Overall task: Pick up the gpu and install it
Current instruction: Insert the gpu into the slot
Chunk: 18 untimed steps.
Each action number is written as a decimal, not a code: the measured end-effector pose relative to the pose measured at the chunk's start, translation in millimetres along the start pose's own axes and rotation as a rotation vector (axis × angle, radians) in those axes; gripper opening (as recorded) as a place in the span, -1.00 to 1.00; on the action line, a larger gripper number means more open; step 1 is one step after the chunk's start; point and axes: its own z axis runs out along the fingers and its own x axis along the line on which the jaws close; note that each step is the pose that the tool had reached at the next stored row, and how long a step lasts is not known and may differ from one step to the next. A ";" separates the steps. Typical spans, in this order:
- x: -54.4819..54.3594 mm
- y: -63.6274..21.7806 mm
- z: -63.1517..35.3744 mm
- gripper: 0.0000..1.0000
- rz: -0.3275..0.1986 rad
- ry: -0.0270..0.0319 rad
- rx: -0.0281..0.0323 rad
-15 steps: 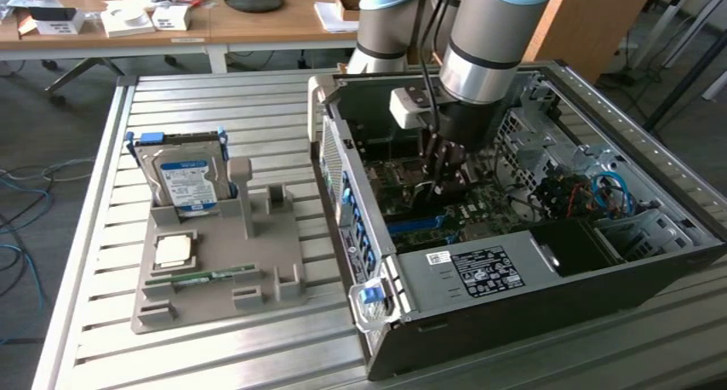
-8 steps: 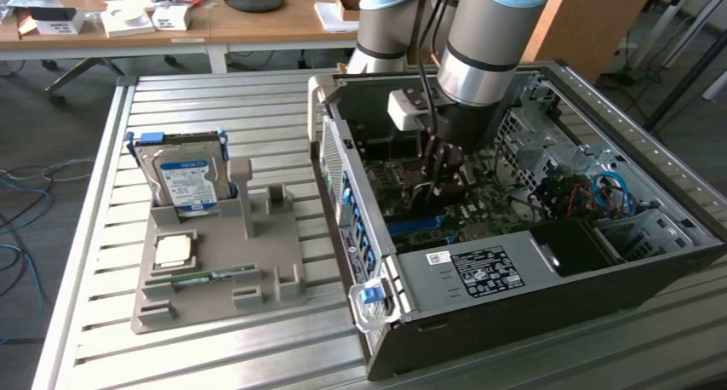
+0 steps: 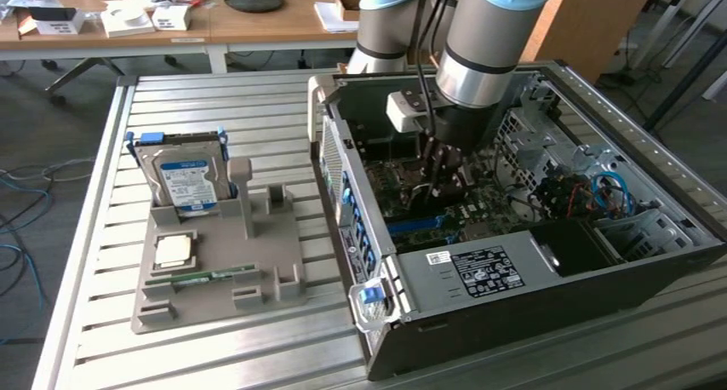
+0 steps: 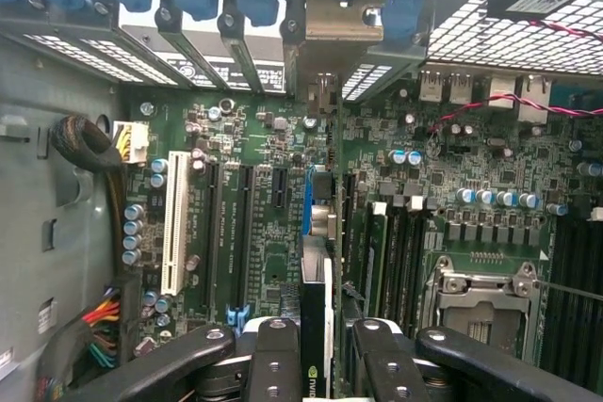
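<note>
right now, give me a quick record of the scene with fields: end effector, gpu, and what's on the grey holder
end effector: inside the open computer case, shut on the gpu
gpu: held edge-on over the motherboard slots, bracket end toward the case's rear openings; seated or not, cannot tell
holder: grey, on the exterior view's left of the case
on holder: hard drive upright; square silver chip and memory stick lying flat
</note>
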 end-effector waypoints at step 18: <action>-0.9 4.7 2.6 -0.47 0.000 -0.0002 0.0001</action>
